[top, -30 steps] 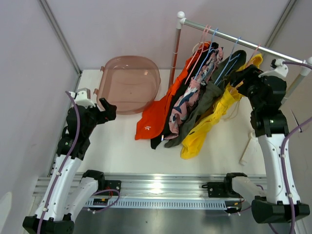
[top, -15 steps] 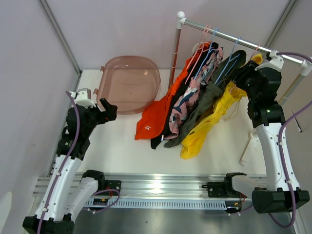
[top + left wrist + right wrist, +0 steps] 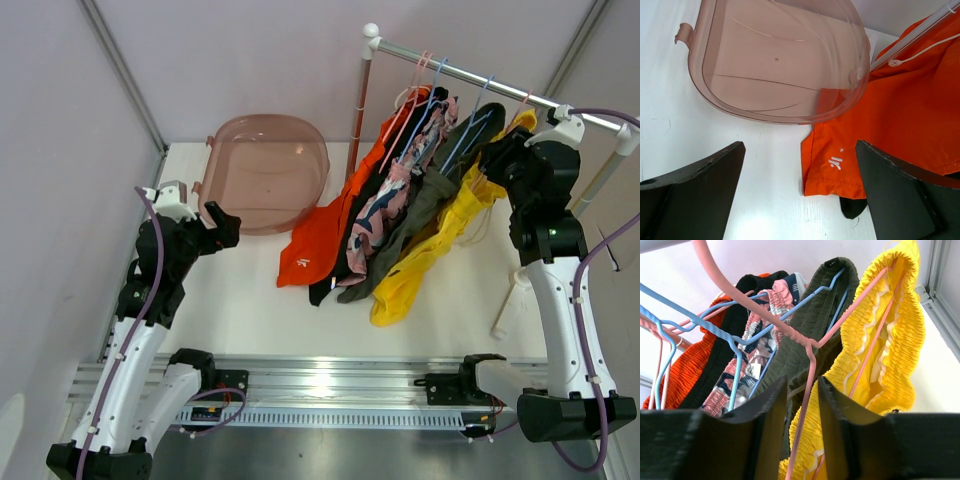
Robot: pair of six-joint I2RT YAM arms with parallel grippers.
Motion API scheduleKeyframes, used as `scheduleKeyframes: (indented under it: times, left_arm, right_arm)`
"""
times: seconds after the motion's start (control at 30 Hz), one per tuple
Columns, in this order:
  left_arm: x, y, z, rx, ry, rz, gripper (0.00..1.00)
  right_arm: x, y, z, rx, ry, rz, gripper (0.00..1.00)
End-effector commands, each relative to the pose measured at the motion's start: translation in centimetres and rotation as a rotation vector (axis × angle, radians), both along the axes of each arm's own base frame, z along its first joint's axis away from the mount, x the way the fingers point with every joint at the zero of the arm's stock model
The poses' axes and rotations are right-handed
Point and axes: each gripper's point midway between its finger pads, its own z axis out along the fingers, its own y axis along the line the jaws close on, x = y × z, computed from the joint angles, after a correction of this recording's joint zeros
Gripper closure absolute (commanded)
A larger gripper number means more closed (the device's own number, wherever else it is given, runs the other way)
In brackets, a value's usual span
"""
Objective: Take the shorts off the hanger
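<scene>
1. At the upper right of the top view, a rail (image 3: 470, 72) carries five pairs of shorts hung side by side. Their lower ends trail down onto the worktop (image 3: 250, 290).
2. Left to right along the rail hang the orange shorts (image 3: 320, 235), black shorts (image 3: 722, 357), patterned shorts (image 3: 385, 205), olive shorts (image 3: 420, 215) and yellow shorts (image 3: 425, 265). Each touches or overlaps the next.
3. The right gripper (image 3: 802, 385) is raised to the right end of the rail, at the waistband of the yellow shorts.
4. In the right wrist view its fingers stand a narrow gap apart, and the wire of the pink hanger (image 3: 810, 365) runs down between them. Whether either finger touches the wire cannot be told.
5. The yellow waistband is stretched over that pink hanger at the right of the right wrist frame. The olive shorts sit just to its left on a blue hanger (image 3: 835, 290).
6. The left gripper (image 3: 800, 150) is held high over the left side of the worktop, well apart from the rail. Its fingers are spread wide and hold nothing.
7. In the left wrist view a translucent pink tub (image 3: 700, 75) fills the upper left of the frame. Its rim lies over a corner of the orange shorts.
8. The hem of the orange shorts lies flat on the worktop at the right of that frame, with a small white mark (image 3: 835, 161) near its edge. A bit of black cloth shows just below the hem.
</scene>
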Motion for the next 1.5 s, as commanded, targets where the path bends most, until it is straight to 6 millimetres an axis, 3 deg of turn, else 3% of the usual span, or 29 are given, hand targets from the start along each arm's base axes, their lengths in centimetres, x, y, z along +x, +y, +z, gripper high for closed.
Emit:
scheduleKeyframes:
  times: [0.0,0.1,0.4,0.5,0.6,0.67,0.7,0.73,0.8,0.83,0.87,0.97,1.0,1.03,1.07,1.13,1.17,1.23,1.27,1.43,1.47]
  left_arm:
    - [-0.1,-0.3,0.7,0.001,-0.016,-0.012,0.01]
    - [-0.1,-0.4,0.6,0.005,-0.013,-0.016,0.01]
    - [0.0,-0.2,0.4,0.018,-0.008,-0.002,0.01]
    - [0.1,-0.4,0.3,0.018,-0.006,-0.01,0.01]
    - [0.1,-0.7,0.8,0.02,-0.025,-0.026,0.01]
    - [0.0,-1.5,1.3,0.015,-0.045,-0.075,0.01]
    - [-0.1,-2.3,3.0,0.022,-0.097,-0.112,0.01]
    - [-0.2,-2.6,2.7,0.035,-0.091,-0.121,0.01]
    - [-0.7,-3.7,5.3,0.066,-0.134,-0.145,0.01]
    - [-1.0,-4.5,5.7,0.072,-0.139,-0.169,0.01]
    - [-1.9,-6.4,8.4,0.055,-0.192,-0.237,0.01]
    - [-3.1,-10.1,10.1,0.035,-0.215,-0.377,0.01]
    - [-4.5,-12.1,12.3,0.016,-0.264,-0.46,0.01]
    - [-4.5,-13.0,12.9,0.018,-0.275,-0.477,0.01]
    - [-5.9,-14.6,14.4,0.0,-0.306,-0.541,0.01]
    - [-6.8,-16.5,16.4,-0.002,-0.358,-0.614,0.01]
    - [-8.3,-18.2,17.3,-0.022,-0.385,-0.698,0.01]
    - [-9.8,-20.5,18.0,-0.028,-0.419,-0.814,0.01]
    - [-11.2,-23.0,17.7,-0.041,-0.425,-0.925,0.01]
    - [-15.0,-30.6,13.8,-0.02,-0.429,-1.151,0.01]
    - [-16.7,-32.2,13.2,-0.016,-0.434,-1.2,0.01]
  right_arm:
    - [0.0,0.2,1.1,-0.011,-0.04,0.013,0.61]
    - [0.1,0.3,0.9,-0.006,-0.038,0.018,0.64]
    - [0.1,0.6,0.3,0.016,-0.035,0.032,0.61]
    - [0.0,0.5,-0.1,0.023,-0.035,0.027,0.72]
    - [-0.4,0.2,0.1,0.032,-0.048,0.011,1.0]
    - [-0.7,0.1,0.4,0.041,-0.064,0.006,1.0]
    - [-1.2,0.1,1.0,0.05,-0.084,0.007,1.0]
    - [-1.7,0.1,1.5,0.055,-0.103,0.007,1.0]
    - [-2.7,0.0,2.7,0.068,-0.15,-0.001,1.0]
    - [-3.8,-0.1,4.3,0.078,-0.201,-0.003,1.0]
    - [-4.4,0.1,5.2,0.082,-0.227,0.005,1.0]
    - [-6.8,0.2,8.6,0.093,-0.305,0.014,1.0]
    - [-7.4,0.3,9.4,0.097,-0.32,0.021,1.0]
    - [-7.9,0.3,9.6,0.099,-0.316,0.026,1.0]
    - [-8.9,0.5,11.2,0.104,-0.347,0.041,1.0]
    - [-9.8,0.7,11.9,0.107,-0.349,0.057,1.0]
    - [-10.4,1.0,12.4,0.115,-0.359,0.072,1.0]
    - [-11.5,1.2,13.2,0.126,-0.377,0.089,1.0]
    - [-11.9,1.3,13.4,0.13,-0.381,0.095,1.0]
    - [-13.7,2.0,13.8,0.175,-0.384,0.133,1.0]
    - [-13.9,2.0,13.9,0.183,-0.384,0.134,1.0]
